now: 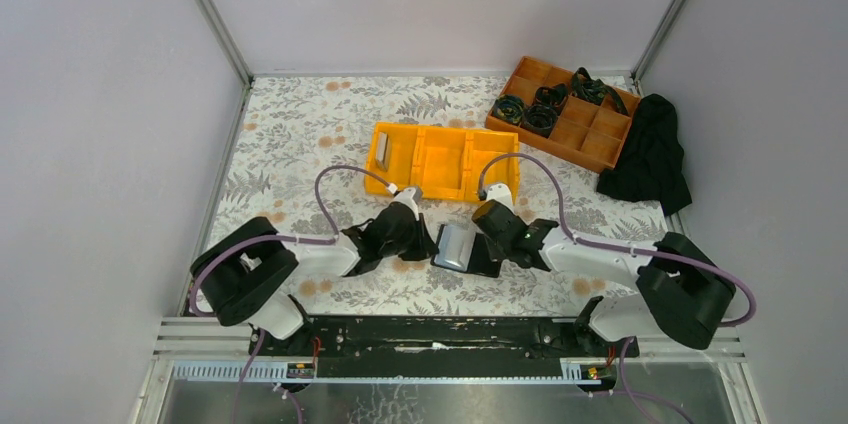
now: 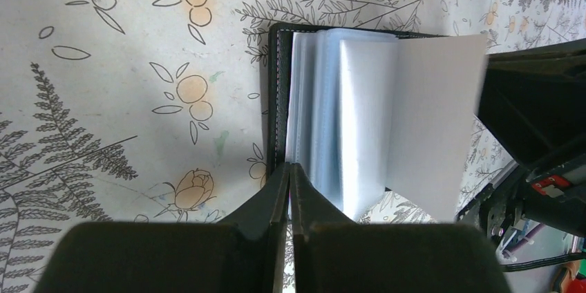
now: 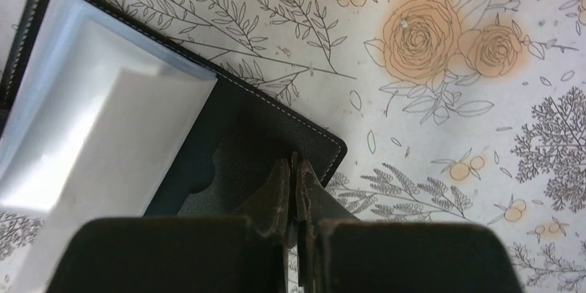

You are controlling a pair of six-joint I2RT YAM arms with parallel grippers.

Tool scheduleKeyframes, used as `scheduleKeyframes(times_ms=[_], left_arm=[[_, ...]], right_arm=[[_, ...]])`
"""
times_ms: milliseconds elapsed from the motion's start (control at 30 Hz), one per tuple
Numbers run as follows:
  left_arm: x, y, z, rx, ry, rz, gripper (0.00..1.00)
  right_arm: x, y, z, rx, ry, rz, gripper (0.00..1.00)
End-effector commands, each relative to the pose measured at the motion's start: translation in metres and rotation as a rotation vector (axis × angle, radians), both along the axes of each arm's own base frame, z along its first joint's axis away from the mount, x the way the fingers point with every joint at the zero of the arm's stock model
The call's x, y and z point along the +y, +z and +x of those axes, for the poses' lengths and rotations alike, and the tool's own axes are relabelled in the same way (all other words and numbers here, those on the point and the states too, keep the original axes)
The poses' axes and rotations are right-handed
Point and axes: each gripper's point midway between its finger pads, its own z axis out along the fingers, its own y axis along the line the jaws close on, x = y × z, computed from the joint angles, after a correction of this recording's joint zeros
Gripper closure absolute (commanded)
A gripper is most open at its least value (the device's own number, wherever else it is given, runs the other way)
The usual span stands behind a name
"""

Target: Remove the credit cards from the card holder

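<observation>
Black fingers of the left gripper (image 2: 290, 172) are closed together at the near edge of the holder (image 2: 280, 99), beside its clear sleeves (image 2: 359, 120). The right gripper (image 3: 295, 163) is likewise closed, tips on the holder's black cover near a corner; a pinch cannot be confirmed. The holder lies open on the table (image 1: 300, 134) between both arms. One grey card (image 1: 382, 149) lies in the left compartment of the yellow bin (image 1: 445, 159).

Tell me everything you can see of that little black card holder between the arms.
The card holder is a small black leather-like wallet with pale stitching, lying open on the flowered table. Clear greyish plastic sleeves fan up from its middle. The left gripper and right gripper each reach one edge, jaws shut, seemingly pinching it.
</observation>
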Motion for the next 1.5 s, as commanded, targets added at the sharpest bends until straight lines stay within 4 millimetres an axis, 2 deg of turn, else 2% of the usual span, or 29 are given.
scheduleKeyframes(times_ms=[0,233,400,600,733,967,1267,1367,1467], left_arm=[[-0.008,-0.002,0.007,-0.015,-0.020,-0.007,0.93],[-0.024,0.008,0.013,-0.024,-0.055,-0.038,0.93],[-0.027,0.010,0.015,-0.032,-0.070,-0.029,0.93],[-0.026,0.005,0.015,-0.022,-0.067,-0.019,0.92],[-0.021,0.015,0.019,-0.058,-0.039,-0.025,0.93],[-0.017,0.053,0.026,-0.149,-0.014,-0.065,0.92],[-0.034,0.031,0.025,-0.084,-0.060,-0.066,0.92],[-0.031,0.024,0.026,-0.070,-0.047,-0.047,0.92],[-0.021,0.025,0.032,-0.096,-0.003,-0.004,0.92]], right_arm=[[0.031,0.016,0.027,-0.063,0.040,0.090,1.00],[0.034,0.009,0.036,-0.080,0.052,0.093,1.00],[0.030,0.001,0.037,-0.085,0.050,0.087,1.00],[0.023,0.004,0.037,-0.105,0.033,0.105,1.00],[0.017,0.003,0.038,-0.100,0.026,0.094,1.00],[0.017,0.003,0.037,-0.101,0.024,0.110,1.00],[0.018,0.002,0.037,-0.098,0.030,0.109,1.00],[0.016,0.000,0.036,-0.099,0.025,0.105,1.00],[0.014,0.000,0.036,-0.102,0.022,0.110,1.00]])
